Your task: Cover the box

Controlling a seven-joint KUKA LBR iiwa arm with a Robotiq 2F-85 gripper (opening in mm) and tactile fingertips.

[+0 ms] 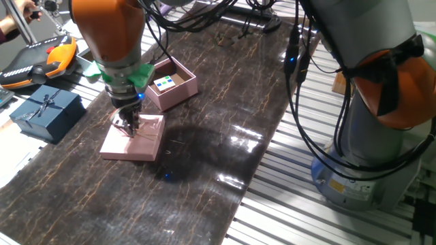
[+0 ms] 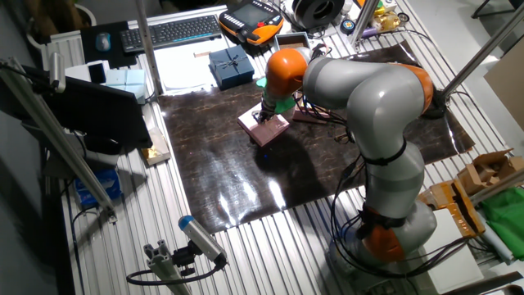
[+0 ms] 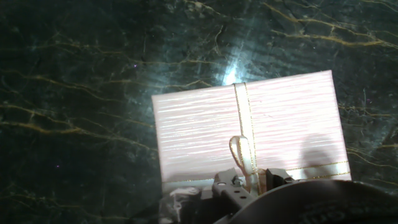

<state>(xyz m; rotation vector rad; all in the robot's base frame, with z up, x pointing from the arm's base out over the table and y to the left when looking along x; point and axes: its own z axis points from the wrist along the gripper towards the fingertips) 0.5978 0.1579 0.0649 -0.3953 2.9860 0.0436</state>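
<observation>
The pale pink lid lies flat on the dark marbled mat, in front of and left of the open pink box. The box stands upright and holds a Rubik's cube with coloured squares. My gripper points straight down onto the lid's middle. In the hand view the lid fills the middle, with its thin gold ribbon and bow loop. The gripper sits at the bow, fingers close together with the ribbon between them. In the other fixed view the lid shows under the hand.
A dark blue box with a bow stands left of the mat. An orange and black pendant lies behind it. A grey box with a brown inside and a keyboard are at the far edge. The arm's base stands right.
</observation>
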